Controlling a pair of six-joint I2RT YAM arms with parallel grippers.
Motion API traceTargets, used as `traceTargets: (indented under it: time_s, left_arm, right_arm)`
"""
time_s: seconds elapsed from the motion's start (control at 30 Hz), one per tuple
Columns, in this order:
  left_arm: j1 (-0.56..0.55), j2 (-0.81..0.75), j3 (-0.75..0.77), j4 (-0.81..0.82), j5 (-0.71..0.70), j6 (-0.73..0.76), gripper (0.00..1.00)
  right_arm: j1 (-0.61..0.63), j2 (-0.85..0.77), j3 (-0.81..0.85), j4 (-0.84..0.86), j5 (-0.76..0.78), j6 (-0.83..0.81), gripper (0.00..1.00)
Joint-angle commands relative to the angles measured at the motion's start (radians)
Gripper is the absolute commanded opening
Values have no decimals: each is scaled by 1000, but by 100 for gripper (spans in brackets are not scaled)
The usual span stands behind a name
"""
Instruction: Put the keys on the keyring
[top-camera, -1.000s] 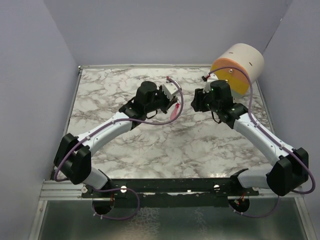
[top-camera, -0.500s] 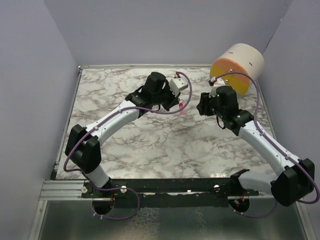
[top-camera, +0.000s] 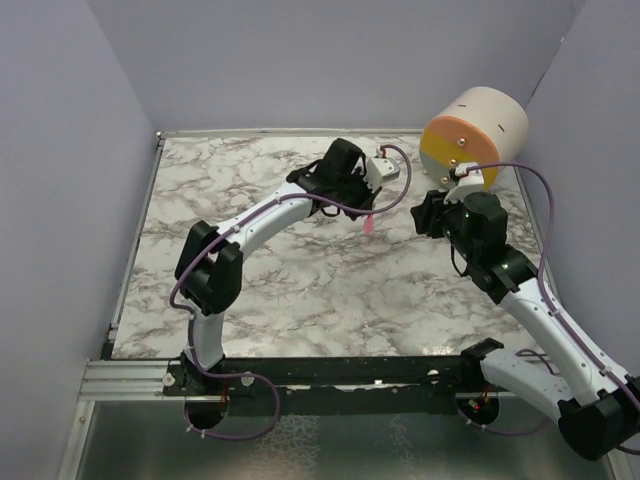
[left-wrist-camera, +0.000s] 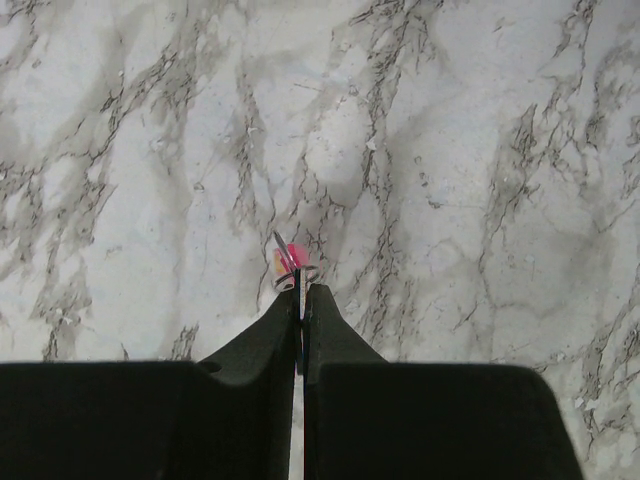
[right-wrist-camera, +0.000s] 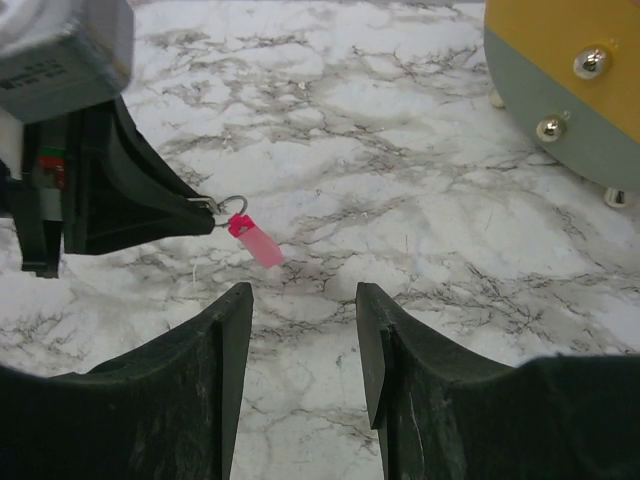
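L gripper (left-wrist-camera: 300, 298) pinches keyring (right-wrist-camera: 255, 241) at the metal end; R gripper (right-wrist-camera: 303, 300), at its 3 o'clock, has jaws spread, empty. No key visible; threading not done.

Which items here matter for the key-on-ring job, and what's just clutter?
Job: keyring, pinched in the left hand; right hand, open and empty. No key visible in any view.
Lying about: orange-faced drum at the far right of the table.

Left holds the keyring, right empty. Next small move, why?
Probably lower the left gripper to lay the keyring on the table and let go: the left gripper holds only the ring end, and the right's open, empty jaws hold no key to put on it.
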Motion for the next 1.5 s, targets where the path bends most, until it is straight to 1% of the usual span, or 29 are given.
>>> traceTargets:
  time_s: [0.0, 0.23, 0.37, 0.5, 0.77, 1.2, 1.33, 1.47]
  left_arm:
    - [-36, 66, 133, -108, 1, 38, 0]
    - [-70, 175, 311, -195, -8, 45, 0]
    - [-81, 220, 357, -228, -9, 51, 0]
    - [-81, 251, 343, -253, -13, 67, 0]
    - [-80, 278, 277, -272, -94, 101, 0]
    - [-54, 273, 213, -268, -163, 99, 0]
    - [-32, 262, 182, -262, -177, 93, 0]
    - [-2, 234, 139, -261, -228, 84, 0]
  right_arm:
    - [-6, -48, -19, 52, 67, 19, 47]
    - [-7, -103, -33, 51, 79, 19, 47]
    - [-6, -117, -35, 52, 73, 18, 47]
    - [-6, -111, -36, 54, 62, 18, 47]
    - [-6, -99, -36, 58, 41, 19, 47]
    - [-6, -81, -41, 64, 24, 14, 46]
    - [-6, -75, -40, 64, 20, 13, 46]
    - [-6, -69, -41, 65, 16, 13, 46]
